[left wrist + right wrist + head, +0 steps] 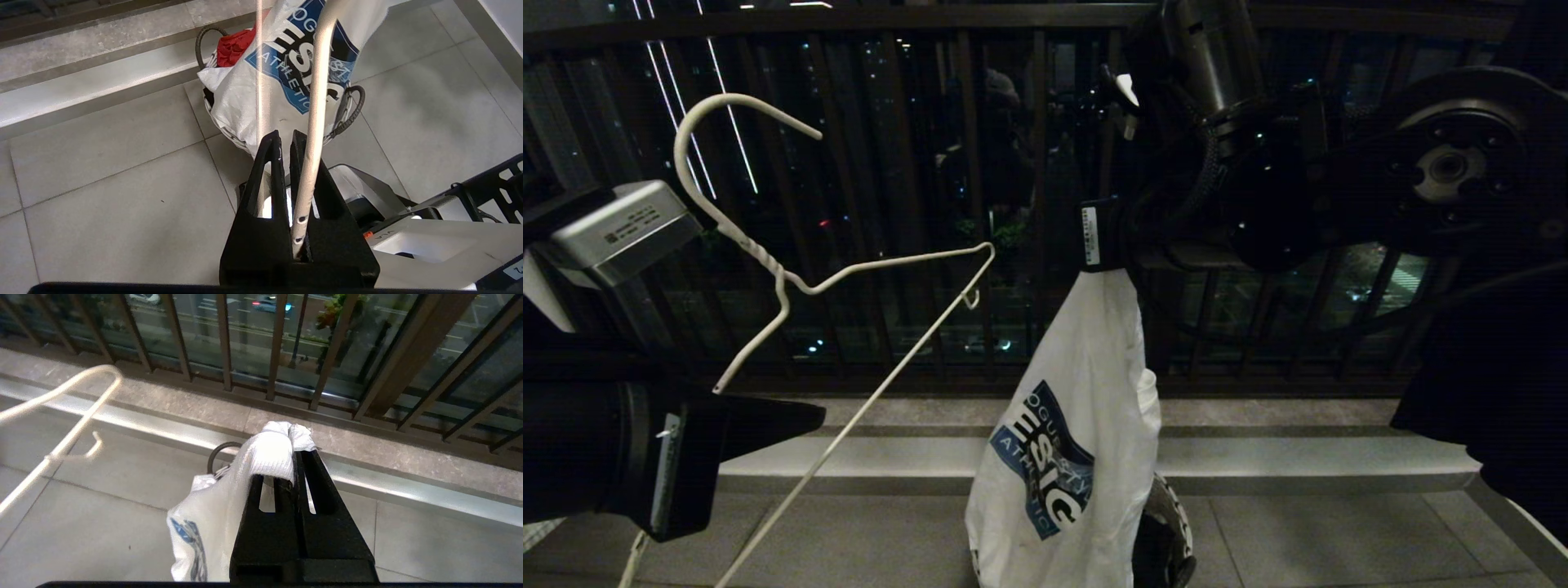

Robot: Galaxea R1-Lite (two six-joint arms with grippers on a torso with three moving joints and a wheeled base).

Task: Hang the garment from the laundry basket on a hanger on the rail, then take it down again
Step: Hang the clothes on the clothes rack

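I note my left gripper (286,139) clamped tight on the white wire hanger (849,278), held tilted at my left with its hook up. My right gripper (295,457) is pinched fully closed on a fold of the T-shirt (1066,441), which hangs straight down over the laundry basket (347,118) on the tiled floor (102,183).

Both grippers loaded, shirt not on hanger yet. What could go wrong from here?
1. The right gripper pinches only a small bunched fold of the T-shirt; the rest hangs free, so it may slip out during threading.
2. The left gripper clamps the wire hanger on one thin arm, tilted; it could rotate in the grip.
3. The shirt's hem still dangles over the laundry basket and might snag a handle.
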